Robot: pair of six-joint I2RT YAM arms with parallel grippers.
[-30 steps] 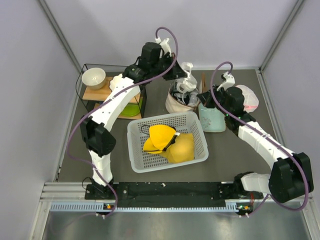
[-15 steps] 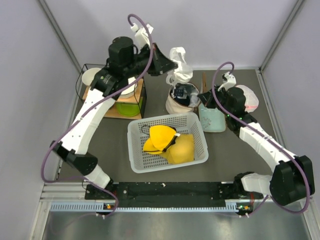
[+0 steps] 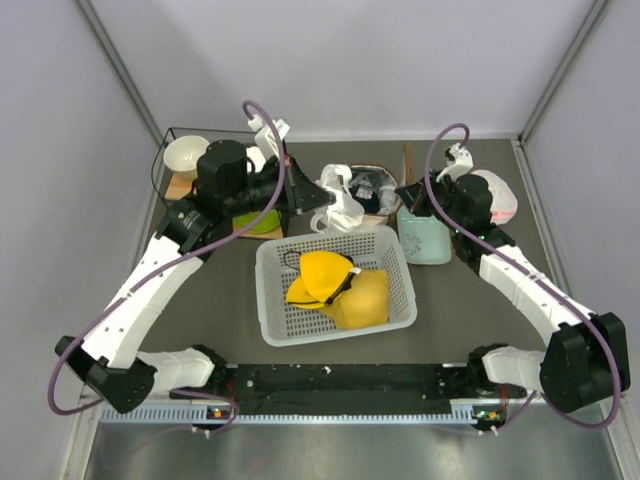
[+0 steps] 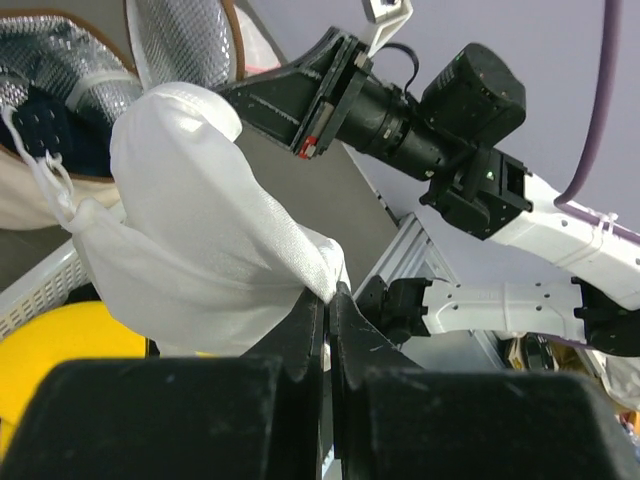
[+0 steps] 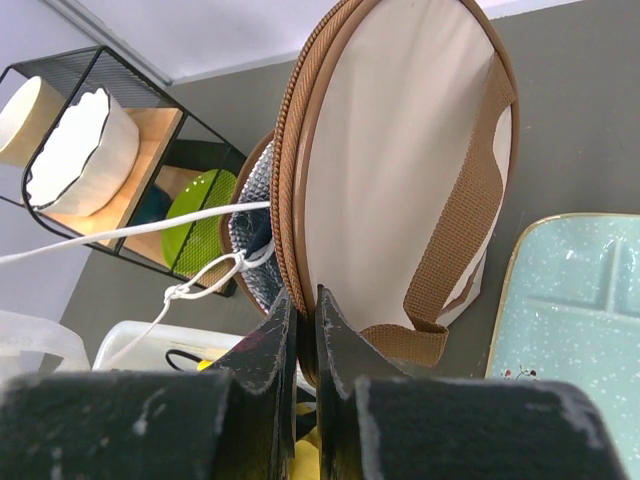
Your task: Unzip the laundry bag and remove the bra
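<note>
Nearest the bases sits the basket (image 3: 268, 300) with a yellow garment (image 3: 335, 285) in it, and just past its far rim we see the left gripper (image 4: 327, 300) pinched tight on a corner of a white bra (image 4: 200, 230), which hangs between the basket and the bag (image 5: 400, 150). The bag lies open behind it. Its zip is undone and its round lid is swung up, showing a silvery lining. The right gripper (image 5: 298, 300) is squeezed together on the brown trim at the lid's edge, holding the lid up. Inside the mouth we make out a dark shape that we take for another garment, though little of it shows. A teal tray (image 3: 425, 240) lies just right of the bag, and a bowl (image 3: 187, 155) stands on the shelf at far left. We judge the unzipping done and the removal under way: the bra is out of the bag, in the left gripper. Next we would drop the bra clear of the bag, with the right arm keeping the lid back. Half a second ago the left arm stood higher and farther back, lifting the bra above the bag. It has since swung down toward the basket, while the right arm has not moved.
</note>
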